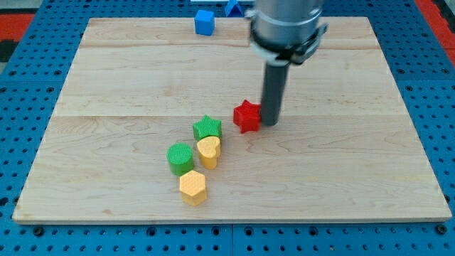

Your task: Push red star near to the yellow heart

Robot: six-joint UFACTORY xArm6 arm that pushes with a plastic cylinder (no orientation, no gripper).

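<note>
The red star (247, 116) lies near the middle of the wooden board. My tip (271, 124) stands right against its right side, touching or nearly touching it. The yellow heart (209, 151) lies to the lower left of the red star, a short gap away. A green star (207, 128) sits just above the yellow heart, touching it, between the heart and the red star's left side.
A green round block (180, 158) sits left of the yellow heart. A yellow hexagon (193, 187) lies below them. A blue cube (204, 22) is at the board's top edge, with another blue block (232, 8) beyond it. The board (355, 178) rests on blue pegboard.
</note>
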